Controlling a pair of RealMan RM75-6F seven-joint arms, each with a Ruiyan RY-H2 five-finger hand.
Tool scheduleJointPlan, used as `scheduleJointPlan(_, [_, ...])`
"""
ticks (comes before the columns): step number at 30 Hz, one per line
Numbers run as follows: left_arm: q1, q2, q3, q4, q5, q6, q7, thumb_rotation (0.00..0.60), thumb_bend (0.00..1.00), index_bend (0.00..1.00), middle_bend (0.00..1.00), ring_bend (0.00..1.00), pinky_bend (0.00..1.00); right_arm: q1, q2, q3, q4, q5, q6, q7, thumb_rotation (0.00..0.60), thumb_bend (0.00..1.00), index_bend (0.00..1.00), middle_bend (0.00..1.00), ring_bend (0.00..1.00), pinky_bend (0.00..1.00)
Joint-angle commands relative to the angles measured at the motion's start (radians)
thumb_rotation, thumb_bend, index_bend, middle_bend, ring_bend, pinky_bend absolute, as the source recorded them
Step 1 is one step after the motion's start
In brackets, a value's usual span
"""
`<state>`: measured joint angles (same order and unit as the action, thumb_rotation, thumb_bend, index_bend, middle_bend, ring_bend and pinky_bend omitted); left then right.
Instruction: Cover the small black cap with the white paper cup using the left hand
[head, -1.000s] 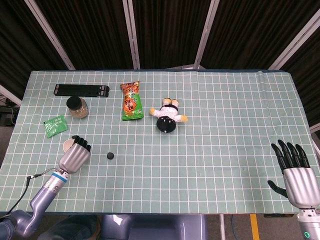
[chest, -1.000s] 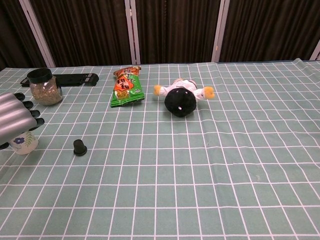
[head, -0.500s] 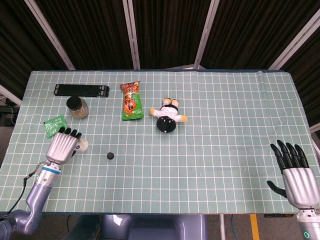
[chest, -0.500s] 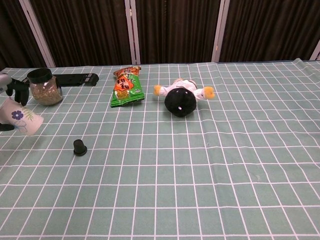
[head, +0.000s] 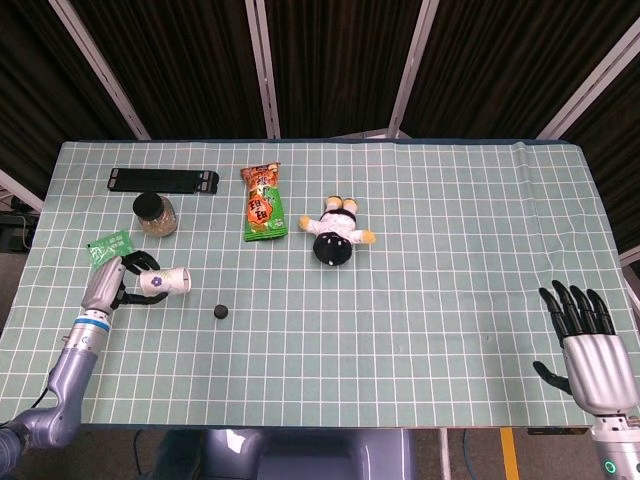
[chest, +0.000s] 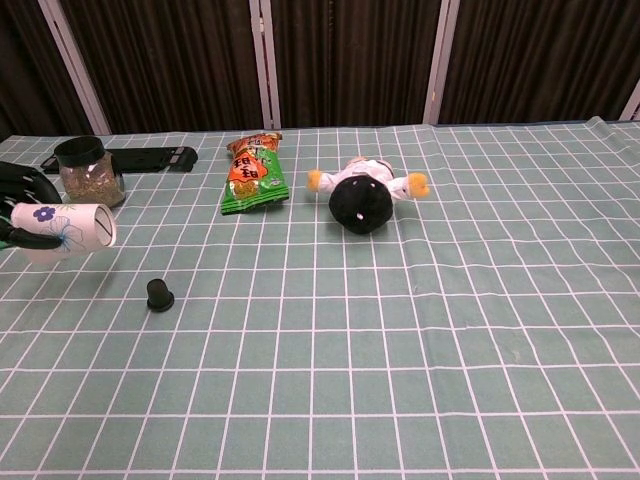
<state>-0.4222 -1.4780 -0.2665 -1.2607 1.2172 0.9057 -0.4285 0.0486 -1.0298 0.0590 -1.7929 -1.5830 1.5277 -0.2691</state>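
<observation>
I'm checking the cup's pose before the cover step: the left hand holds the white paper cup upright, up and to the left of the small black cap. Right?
Not quite. The left hand does hold the white paper cup up and left of the small black cap, but the cup is tipped on its side, not upright. The chest view shows this plainly.

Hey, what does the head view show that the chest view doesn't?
Only the head view shows the right robot hand, open near the table's right front corner, the small green packet and the left forearm. The chest view adds nothing new; it only shows from the side that the white paper cup lies tipped sideways above the table. Both show the left robot hand holding the cup, the small black cap, the jar, the snack bag, the plush toy and the black stand.
</observation>
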Motion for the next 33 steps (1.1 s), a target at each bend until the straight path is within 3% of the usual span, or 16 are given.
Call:
scheduleJointPlan(1, [-0.029, -0.033, 0.000, 0.083, -0.014, -0.065, -0.061, 0.600, 0.01, 0.48, 0.41, 0.35, 0.37, 0.001, -0.002, 0.003, 0.006, 0.011, -0.004, 0.001, 0.600, 0.00, 0.00, 0.00, 0.00, 0.00])
scheduleJointPlan(4, [-0.037, -0.041, 0.009, 0.111, -0.005, -0.072, -0.071, 0.600, 0.01, 0.46, 0.39, 0.34, 0.36, 0.002, -0.003, 0.003, 0.006, 0.014, -0.006, 0.000, 0.600, 0.00, 0.00, 0.00, 0.00, 0.00])
scheduleJointPlan(6, [-0.041, -0.045, 0.017, 0.128, 0.001, -0.073, -0.063, 0.600, 0.01, 0.37, 0.29, 0.27, 0.32, 0.002, -0.003, 0.003, 0.005, 0.015, -0.006, -0.001, 0.600, 0.00, 0.00, 0.00, 0.00, 0.00])
scheduleJointPlan(8, [-0.046, -0.043, 0.028, 0.136, 0.011, -0.078, -0.057, 0.600, 0.01, 0.14, 0.08, 0.08, 0.14, 0.001, -0.004, 0.003, 0.005, 0.015, -0.004, -0.002, 0.600, 0.00, 0.00, 0.00, 0.00, 0.00])
scheduleJointPlan(10, [-0.048, -0.034, 0.040, 0.135, 0.028, -0.077, -0.052, 0.600, 0.01, 0.01, 0.00, 0.00, 0.02, 0.001, -0.004, 0.002, 0.004, 0.015, -0.002, -0.003, 0.600, 0.00, 0.00, 0.00, 0.00, 0.00])
scheduleJointPlan(14, [-0.031, 0.016, 0.083, 0.083, 0.167, 0.086, 0.038, 0.600, 0.01, 0.00, 0.00, 0.00, 0.00, -0.002, -0.002, -0.002, -0.002, 0.005, 0.005, -0.002, 0.600, 0.00, 0.00, 0.00, 0.00, 0.00])
scheduleJointPlan(19, [-0.026, 0.062, 0.113, 0.013, 0.237, 0.170, 0.180, 0.600, 0.01, 0.00, 0.00, 0.00, 0.00, -0.003, 0.000, -0.005, -0.004, -0.004, 0.008, 0.001, 0.600, 0.00, 0.00, 0.00, 0.00, 0.00])
scheduleJointPlan(24, [-0.046, 0.082, 0.133, -0.039, 0.284, 0.211, 0.477, 0.600, 0.01, 0.00, 0.00, 0.00, 0.00, -0.002, 0.002, -0.008, -0.006, -0.011, 0.009, 0.004, 0.600, 0.00, 0.00, 0.00, 0.00, 0.00])
scheduleJointPlan(27, [-0.083, 0.059, 0.143, -0.044, 0.292, 0.189, 0.794, 0.600, 0.01, 0.02, 0.00, 0.00, 0.00, 0.000, 0.002, -0.007, -0.006, -0.011, 0.007, 0.004, 0.600, 0.00, 0.00, 0.00, 0.00, 0.00])
scheduleJointPlan(31, [-0.113, -0.015, 0.125, -0.047, 0.192, 0.142, 1.122, 0.600, 0.01, 0.11, 0.05, 0.00, 0.00, 0.003, 0.002, -0.003, -0.001, 0.003, -0.001, 0.005, 0.600, 0.00, 0.00, 0.00, 0.00, 0.00])
scheduleJointPlan(33, [-0.123, -0.054, 0.117, -0.032, 0.145, 0.132, 1.215, 0.600, 0.01, 0.11, 0.06, 0.00, 0.00, 0.004, 0.001, 0.001, 0.004, 0.013, -0.003, 0.005, 0.600, 0.00, 0.00, 0.00, 0.00, 0.00])
